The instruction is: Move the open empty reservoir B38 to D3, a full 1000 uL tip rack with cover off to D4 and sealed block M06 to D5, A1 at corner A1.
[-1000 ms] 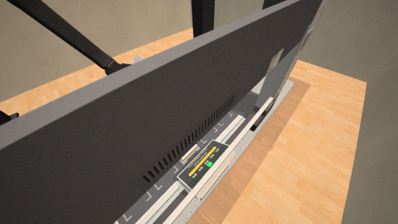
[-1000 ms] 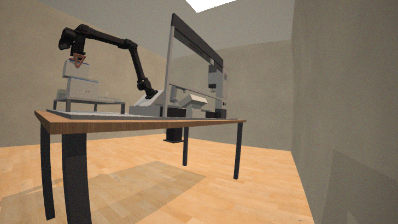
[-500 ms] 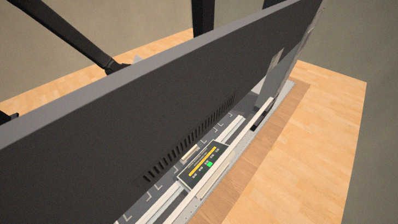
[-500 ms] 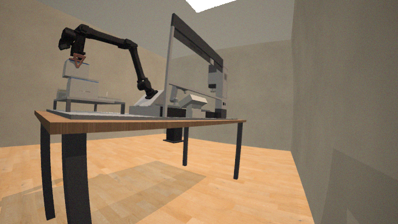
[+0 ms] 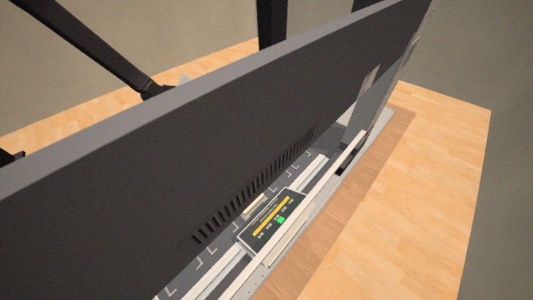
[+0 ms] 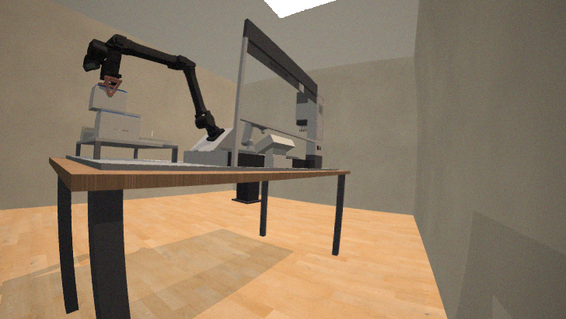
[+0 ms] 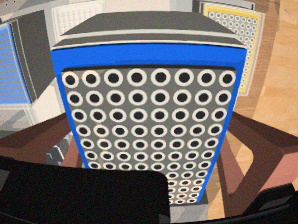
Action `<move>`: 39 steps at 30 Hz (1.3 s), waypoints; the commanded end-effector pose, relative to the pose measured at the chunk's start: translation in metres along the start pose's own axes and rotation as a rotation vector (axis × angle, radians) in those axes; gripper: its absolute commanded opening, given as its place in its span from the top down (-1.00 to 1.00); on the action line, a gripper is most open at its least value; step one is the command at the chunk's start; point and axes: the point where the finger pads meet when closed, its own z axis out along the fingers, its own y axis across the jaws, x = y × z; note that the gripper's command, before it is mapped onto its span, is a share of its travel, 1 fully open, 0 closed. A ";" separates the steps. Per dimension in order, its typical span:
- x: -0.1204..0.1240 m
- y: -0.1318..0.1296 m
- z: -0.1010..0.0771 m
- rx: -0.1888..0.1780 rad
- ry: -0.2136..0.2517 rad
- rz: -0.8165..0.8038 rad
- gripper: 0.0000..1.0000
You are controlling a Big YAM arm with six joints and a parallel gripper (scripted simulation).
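Note:
My gripper (image 6: 110,88) (image 7: 149,110) is shut on a tall white tip rack (image 6: 106,99) (image 7: 149,106) with a blue-rimmed top; its brown fingers grip the two long sides. I hold it just above a similar-looking box that stands on the SHELF (image 6: 127,143) at the table's left end, shifted a little to the left of it. I cannot read either one's label. In the wrist view the held top shows rows of pale rings on grey inside the blue rim. The deck positions are mostly hidden in the top view.
In the wrist view a yellow-rimmed rack (image 7: 234,26) lies to the right, a blue one (image 7: 9,70) to the left and a white item (image 7: 75,18) behind. A large dark gantry panel (image 5: 209,148) (image 6: 277,59) blocks the top view; below it is a status screen (image 5: 271,219).

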 end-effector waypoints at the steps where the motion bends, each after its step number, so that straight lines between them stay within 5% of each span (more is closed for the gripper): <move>1: -0.016 -0.005 -0.057 -0.021 -0.104 0.024 1.00; 29: -0.016 -0.005 -0.057 -0.021 -0.104 0.024 1.00; 30: 0.001 0.000 -0.034 -0.018 -0.067 0.015 1.00; 39: 0.035 0.000 -0.031 -0.019 -0.068 0.016 1.00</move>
